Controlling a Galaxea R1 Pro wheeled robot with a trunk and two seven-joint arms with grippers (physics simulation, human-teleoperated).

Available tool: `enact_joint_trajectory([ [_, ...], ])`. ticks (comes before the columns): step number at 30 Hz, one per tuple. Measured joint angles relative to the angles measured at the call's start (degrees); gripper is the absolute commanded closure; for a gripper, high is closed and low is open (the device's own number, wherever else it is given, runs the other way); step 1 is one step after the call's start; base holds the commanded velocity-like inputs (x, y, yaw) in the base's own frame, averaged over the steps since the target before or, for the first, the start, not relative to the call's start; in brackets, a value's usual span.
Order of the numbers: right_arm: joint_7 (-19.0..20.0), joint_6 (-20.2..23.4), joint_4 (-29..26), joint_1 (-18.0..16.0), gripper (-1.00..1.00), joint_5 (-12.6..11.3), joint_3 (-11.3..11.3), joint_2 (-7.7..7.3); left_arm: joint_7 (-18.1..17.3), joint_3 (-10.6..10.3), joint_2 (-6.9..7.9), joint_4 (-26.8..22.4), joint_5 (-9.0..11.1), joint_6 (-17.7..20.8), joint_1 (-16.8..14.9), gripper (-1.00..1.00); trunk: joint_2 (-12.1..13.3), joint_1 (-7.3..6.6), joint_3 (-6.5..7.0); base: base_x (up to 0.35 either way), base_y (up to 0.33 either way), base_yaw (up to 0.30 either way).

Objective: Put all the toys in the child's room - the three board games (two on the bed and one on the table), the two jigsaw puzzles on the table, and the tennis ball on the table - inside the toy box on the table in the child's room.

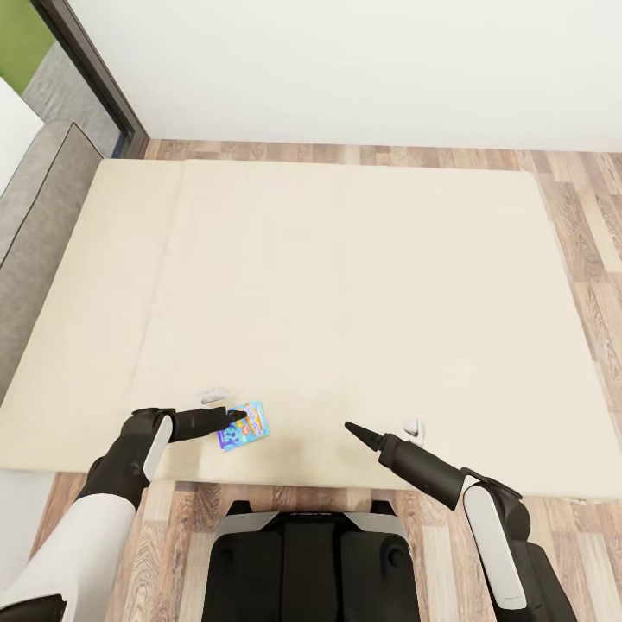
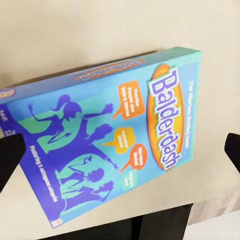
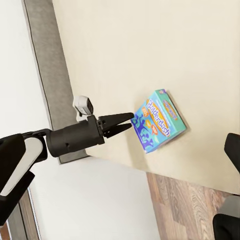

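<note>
At the far left of your head view the grey headboard runs along the end of the bed, whose beige mattress spreads wide and bare beneath the white wall. Your left gripper reaches in over the near edge of the mattress, its fingers parted, their tips at the edge of the small blue board game — not clamped on it. In the right wrist view you can see the two dark fingers spread in a narrow V with their tips at the box's corner. The box lies flat on the mattress close to the near edge, printed side up; your left wrist view reads "Balderdash" on an orange oval, with purple figures on the blue-green cover.

Farther right, your right gripper hovers over the mattress near the same edge, well apart from the box and holding nothing — its fingers are parted wide. Wood-plank floor shows beyond the bed's right side.
</note>
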Motion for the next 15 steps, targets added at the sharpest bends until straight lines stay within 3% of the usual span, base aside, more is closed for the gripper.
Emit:
enact_joint_trajectory([
  [6, -0.3, 0.0, 0.0, 0.0, -1.0, 0.0, 0.0, 0.02, 0.4, 0.1, 0.03, 0.0, -0.1, 0.2, 0.0, -1.0, 0.0, 0.0, 0.0, 0.0, 0.0, 0.0],
  [15, -4.4, 0.4, -0.1, 0.0, -1.0, 0.0, 0.0, 0.09, 0.8, 0.1, 0.27, 0.0, -0.3, 0.9, -0.5, -1.0, 0.0, 0.0, 0.0, 0.0, 0.0, 0.0],
])
